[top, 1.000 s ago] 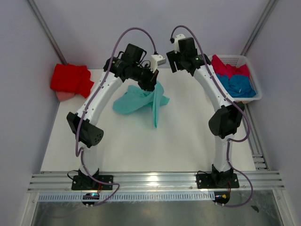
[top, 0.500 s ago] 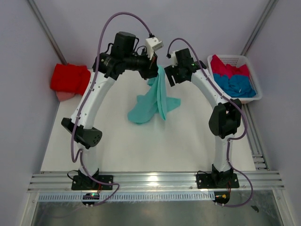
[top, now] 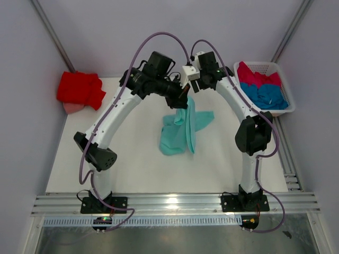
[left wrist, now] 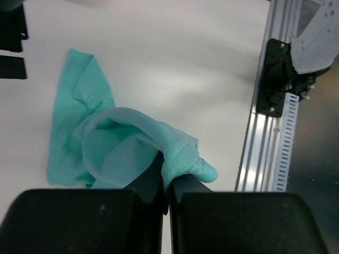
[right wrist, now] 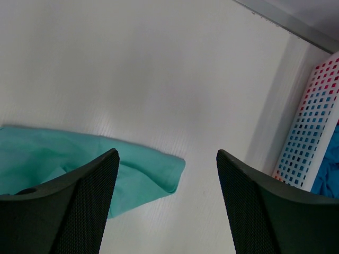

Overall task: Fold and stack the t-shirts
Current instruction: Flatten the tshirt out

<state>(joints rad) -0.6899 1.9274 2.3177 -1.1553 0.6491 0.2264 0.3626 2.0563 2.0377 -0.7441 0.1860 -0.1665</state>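
Pinching mint-teal t-shirt (top: pixel 177 135) edge, left tool (left wrist: pixel 168 188)

A white table (top: pixel 132 164) is seen, bounded at its near edge by an aluminium rail (top: pixel 175 203). A mint-teal t-shirt (top: pixel 177 135) is spread crumpled right of centre, its far part raised off the surface. A red t-shirt (top: pixel 79 89) is bunched at the far left corner. A white slatted basket (top: pixel 286 108) is set at the far right edge.
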